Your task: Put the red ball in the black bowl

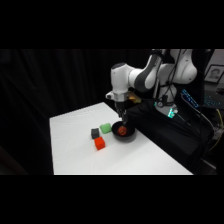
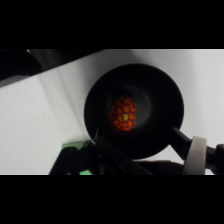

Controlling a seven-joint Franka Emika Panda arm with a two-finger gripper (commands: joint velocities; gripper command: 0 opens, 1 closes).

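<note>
Nearest on the flat white table (image 1: 75, 155) sits a small square red cube (image 1: 99, 144). Just behind it is a small dark grey cube (image 1: 95, 133), and then a small green cube (image 1: 105, 128). Next to the green cube is the small round shiny black bowl (image 2: 160, 85). The little round orange-red ball with pale spots (image 2: 123, 114) lies in the middle of the bowl. The white arm's two-finger gripper (image 1: 121, 121) hangs right over the bowl. Its fingers are spread wide and do not touch the ball. I think the job looks nearly done. A good next move would be to go straight up slowly, fingers wide, so nothing bumps the bowl or tips it. Far back stands the arm's white base (image 1: 185, 67).
</note>
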